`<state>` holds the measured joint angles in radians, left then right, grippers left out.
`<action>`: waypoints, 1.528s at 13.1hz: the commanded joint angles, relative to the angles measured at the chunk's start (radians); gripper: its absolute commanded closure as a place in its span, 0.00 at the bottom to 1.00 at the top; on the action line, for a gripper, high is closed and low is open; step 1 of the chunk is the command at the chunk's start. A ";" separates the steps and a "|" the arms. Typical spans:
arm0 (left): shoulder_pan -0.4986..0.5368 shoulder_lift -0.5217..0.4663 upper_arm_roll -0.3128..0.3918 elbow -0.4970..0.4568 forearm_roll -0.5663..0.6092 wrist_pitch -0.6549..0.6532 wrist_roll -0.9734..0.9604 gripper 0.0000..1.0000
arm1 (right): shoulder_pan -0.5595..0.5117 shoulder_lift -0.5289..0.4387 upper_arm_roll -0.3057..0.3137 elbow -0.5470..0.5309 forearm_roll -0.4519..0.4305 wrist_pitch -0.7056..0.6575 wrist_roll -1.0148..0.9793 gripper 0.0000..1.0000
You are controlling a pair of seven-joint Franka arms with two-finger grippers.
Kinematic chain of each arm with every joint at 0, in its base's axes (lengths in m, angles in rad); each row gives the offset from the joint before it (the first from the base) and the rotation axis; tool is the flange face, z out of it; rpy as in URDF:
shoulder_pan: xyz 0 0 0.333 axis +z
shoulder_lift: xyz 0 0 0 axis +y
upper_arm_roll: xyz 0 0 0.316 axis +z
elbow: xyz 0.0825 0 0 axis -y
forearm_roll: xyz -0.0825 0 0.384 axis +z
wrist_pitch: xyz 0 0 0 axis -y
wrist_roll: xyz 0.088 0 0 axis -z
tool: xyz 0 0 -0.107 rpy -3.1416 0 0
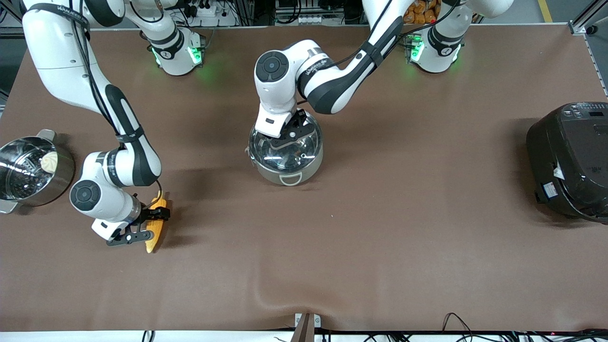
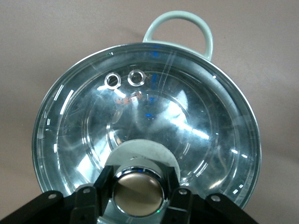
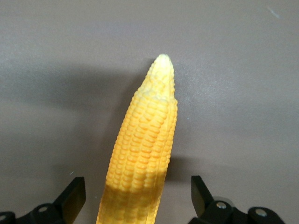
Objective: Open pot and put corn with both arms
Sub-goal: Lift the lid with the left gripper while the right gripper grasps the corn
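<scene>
The pot (image 1: 285, 175) stands in the middle of the table with its glass lid (image 1: 280, 154) on it. My left gripper (image 1: 293, 134) is down on the lid, shut on the copper-coloured knob (image 2: 138, 196); one finger (image 2: 103, 181) presses each side of it. The lid (image 2: 187, 116) sits level on the pot's rim. The corn (image 1: 153, 240) lies on the cloth toward the right arm's end, nearer the front camera than the pot. My right gripper (image 1: 148, 224) is low over it, open, with the cob (image 3: 145, 140) between its fingers (image 3: 74, 196) and a gap on each side.
A steel steamer pot (image 1: 61, 180) with a white bun (image 1: 49, 161) stands at the right arm's end of the table. A big black rice cooker (image 1: 570, 161) stands at the left arm's end. The brown cloth (image 1: 285, 294) is wrinkled near the front edge.
</scene>
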<state>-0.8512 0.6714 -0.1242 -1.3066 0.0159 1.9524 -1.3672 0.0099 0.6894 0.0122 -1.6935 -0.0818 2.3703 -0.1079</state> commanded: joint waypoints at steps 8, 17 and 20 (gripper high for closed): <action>0.052 -0.217 0.006 0.003 -0.008 -0.254 0.003 1.00 | -0.001 0.004 0.006 -0.048 -0.092 0.076 -0.003 1.00; 0.420 -0.630 0.001 -0.521 -0.008 -0.143 0.408 1.00 | 0.152 -0.159 0.025 0.009 -0.081 -0.123 0.010 1.00; 0.579 -0.644 0.000 -0.664 -0.011 -0.029 0.600 1.00 | 0.277 -0.227 0.054 0.015 -0.078 -0.200 0.013 1.00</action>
<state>-0.3591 0.0854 -0.1088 -1.8404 0.0162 1.8376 -0.8720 0.2228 0.5191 0.0577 -1.6630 -0.1534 2.2101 -0.1054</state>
